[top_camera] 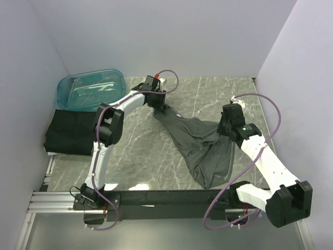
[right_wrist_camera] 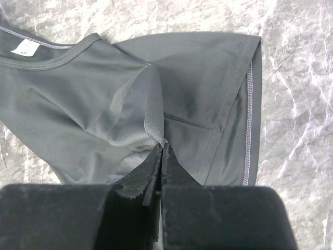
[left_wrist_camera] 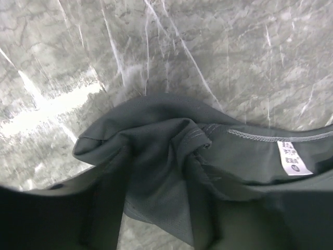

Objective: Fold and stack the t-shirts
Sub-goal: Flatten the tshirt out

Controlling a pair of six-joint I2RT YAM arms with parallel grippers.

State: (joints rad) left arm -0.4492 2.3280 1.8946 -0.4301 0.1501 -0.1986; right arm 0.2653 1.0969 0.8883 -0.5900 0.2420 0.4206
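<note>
T-shirt (top_camera: 200,143) fabric, thin and grey, lies crumpled over the middle and right of the marble table (top_camera: 130,146). It is drawn into a rough V, with one end running to the left gripper (top_camera: 157,105) on the far side, another to the right gripper (right_wrist_camera: 162,150), and the slack sagging toward the near edge. We see the right gripper's fingers pressed together on a raised ridge of cloth beside the sleeve (right_wrist_camera: 229,94). The neckline and its collar label (right_wrist_camera: 25,48) lie off to that camera's left, so we read this as a shoulder pinch, chosen so the garment can be pulled out by its top corners. The left wrist camera looks down on the opposite side of the collar, where the shoulder cloth is bunched into a knot of folds just beside the label. Its own fingers do not show distinctly there, but the overhead view shows the left gripper down at the edge of the cloth, half open and closing on it, without a hold yet. We judge the step to be spreading the shirt flat, with no fold made yet. A folded dark pile (top_camera: 67,131) sits at the table's left edge, just beside a teal tub (top_camera: 91,88) and well apart from the shirt. We take it as the place where the finished shirt should be stacked.
</note>
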